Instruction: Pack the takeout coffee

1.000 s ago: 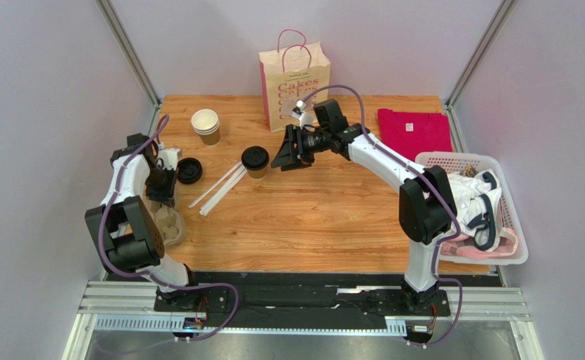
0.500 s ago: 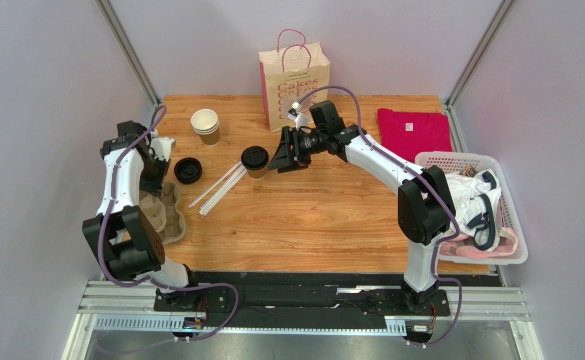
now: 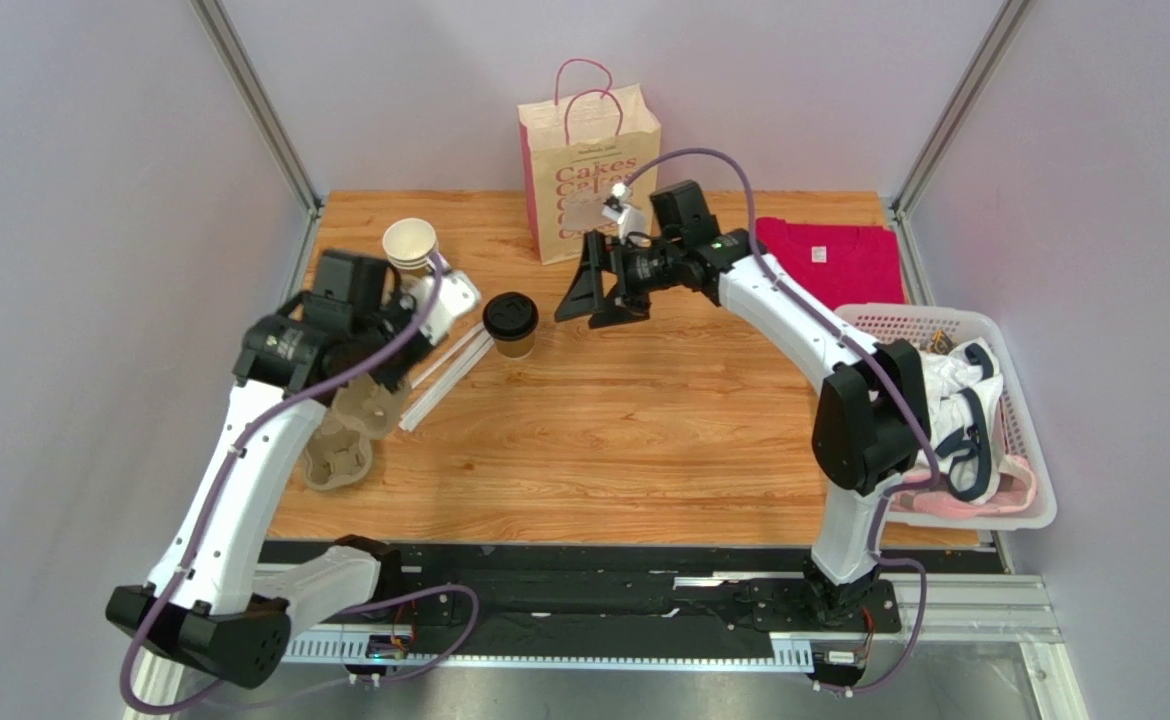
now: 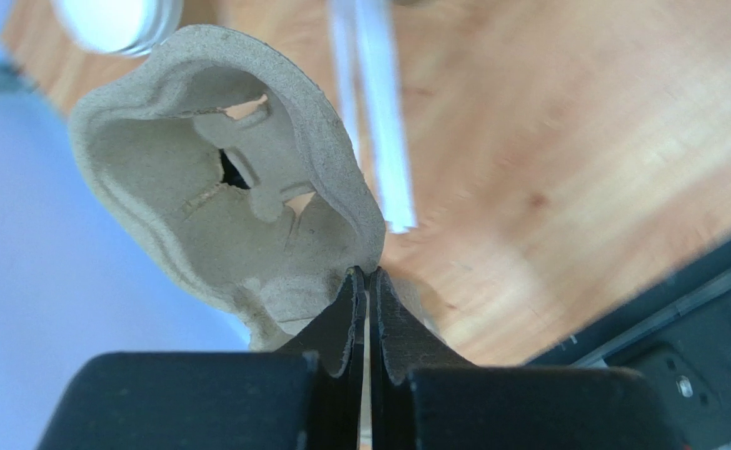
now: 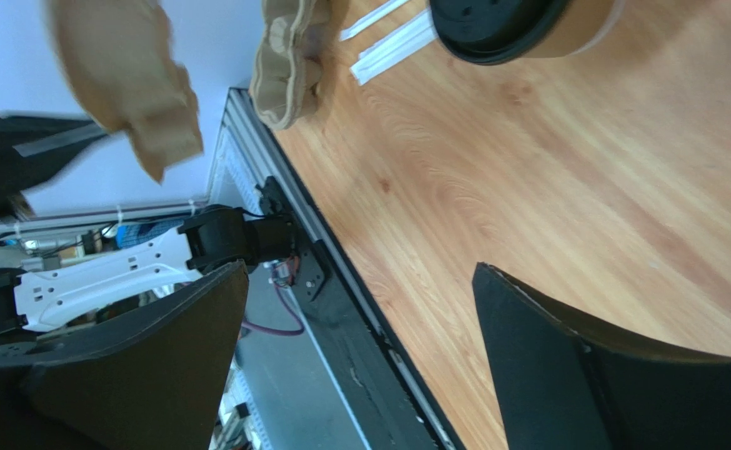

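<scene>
Takeout coffee [image 3: 512,321], a small brown kraft paper cup with a round black plastic lid, stands upright on the light wooden counter [image 3: 651,435], lid on, in the back half and left of centre. We see the right end effector [image 3: 588,300] just to the cup's right and well above it, pointing toward it but not touching it. Its two black fingers are spread wide with nothing between them. In the right wrist view the cup sits at the top edge, ahead of the gaping fingers and off to one side, with bare wood between.

On the cup's other side we find two white paper-wrapped straws [image 3: 438,375] lying flat, close to its base. Behind them is a short stack of brown paper cups [image 3: 412,252]. A cream paper bag with pink handles [image 3: 588,165] stands at the back edge, behind the coffee.

The left end effector [image 4: 366,286] is well to the cup's left. Its fingers are pinched tight on the rim of a grey moulded-pulp cup carrier [image 4: 219,206], whose hollow faces the wrist camera.
</scene>
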You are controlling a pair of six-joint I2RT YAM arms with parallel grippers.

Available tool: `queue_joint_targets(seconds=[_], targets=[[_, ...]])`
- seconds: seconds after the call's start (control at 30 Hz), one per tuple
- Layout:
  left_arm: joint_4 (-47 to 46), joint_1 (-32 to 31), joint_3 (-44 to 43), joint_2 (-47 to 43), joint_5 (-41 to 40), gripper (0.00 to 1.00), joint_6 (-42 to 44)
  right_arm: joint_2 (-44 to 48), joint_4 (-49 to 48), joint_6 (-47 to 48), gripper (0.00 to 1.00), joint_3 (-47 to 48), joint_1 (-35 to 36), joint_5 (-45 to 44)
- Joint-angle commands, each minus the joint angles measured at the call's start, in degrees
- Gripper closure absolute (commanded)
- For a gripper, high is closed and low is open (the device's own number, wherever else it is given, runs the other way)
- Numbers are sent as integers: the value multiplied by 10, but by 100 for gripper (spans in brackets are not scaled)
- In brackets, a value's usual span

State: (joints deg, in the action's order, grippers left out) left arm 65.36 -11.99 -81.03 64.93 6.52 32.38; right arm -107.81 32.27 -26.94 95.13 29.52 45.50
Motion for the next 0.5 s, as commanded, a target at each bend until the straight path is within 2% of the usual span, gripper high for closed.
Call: queue_joint_targets(seconds=[0.0,0.07,0.17,0.27,0.47], targets=[[-8,-111,108,-11,-6,100,9,78,21,36,0,-15,-60,-19],[-57,-150,171,4,2,100,-11,96,31,48,0,-15,-79,-24],[-114,-216,228,43,1,100,-36,110,70,83,0,12,-113,-49],[-173,-254,267,101,-15,100,-35,123,101,120,0,51,-142,-87],[-244,-255,278,214,-85,100,-49,131,159,157,0,117,-183,-139]])
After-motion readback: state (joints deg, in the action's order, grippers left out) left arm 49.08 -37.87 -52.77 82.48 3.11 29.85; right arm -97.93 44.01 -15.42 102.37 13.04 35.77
